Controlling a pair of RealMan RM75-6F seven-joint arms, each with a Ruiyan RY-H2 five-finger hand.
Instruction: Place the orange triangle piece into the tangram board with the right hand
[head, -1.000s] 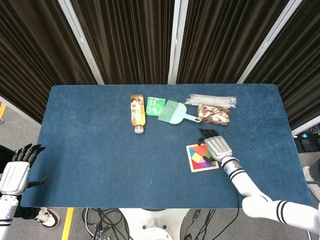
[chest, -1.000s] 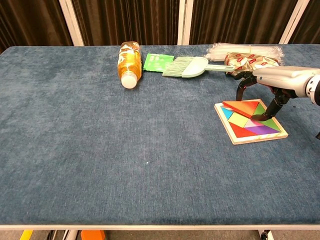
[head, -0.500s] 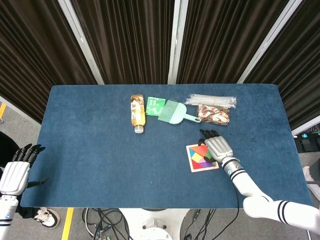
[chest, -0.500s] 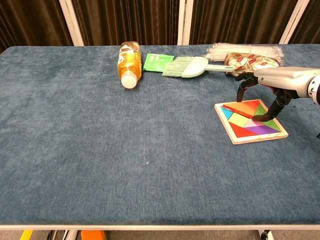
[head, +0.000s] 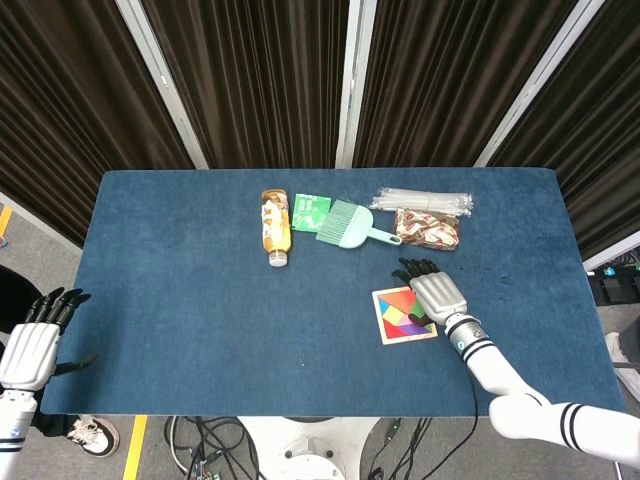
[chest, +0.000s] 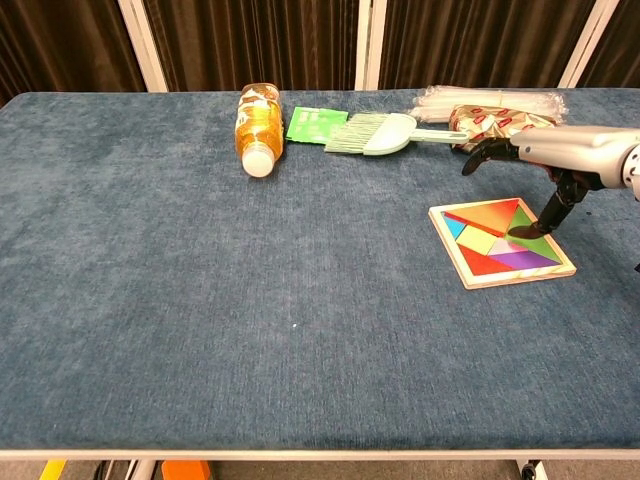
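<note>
The wooden tangram board (chest: 468, 268) lies on the blue table at the right, filled with coloured pieces. The orange triangle piece (chest: 488, 214) lies flat in the board's far part. My right hand (chest: 560, 158) hovers over the board's far right corner with its fingers (chest: 480, 152) raised and apart, holding nothing. Its thumb points down at the green piece beside the triangle. In the head view the right hand (head: 434, 291) covers the board's (head: 386, 335) far right corner. My left hand (head: 32, 345) hangs open off the table's left edge.
Along the far side lie an orange drink bottle (chest: 258, 125), a green packet (chest: 316, 122), a mint brush (chest: 380, 133), a red snack bag (chest: 500, 120) and a bundle of clear straws (chest: 485, 98). The snack bag sits just behind my right hand.
The orange triangle, tilted under the right hand's fingertips before, now lies flat in the board. The fingers have lifted off it. The left hand has not moved.
</note>
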